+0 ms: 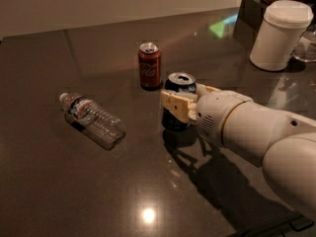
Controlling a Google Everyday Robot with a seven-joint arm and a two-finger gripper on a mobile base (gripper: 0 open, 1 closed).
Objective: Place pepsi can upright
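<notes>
The dark blue pepsi can (180, 81) is held upright just above the dark table, its silver top showing, just right of and in front of the red cola can (149, 65). My gripper (181, 94) reaches in from the right. One cream finger (175, 103) lies across the can's near side and the other finger (208, 89) sits behind it, so the jaws are shut on the can. The can's base is still a little above the table.
A clear plastic water bottle (92, 119) lies on its side at the left. A white lidded container (277, 34) stands at the back right with dark boxes (249, 11) behind it. The table's front edge (276, 226) shows at the bottom right.
</notes>
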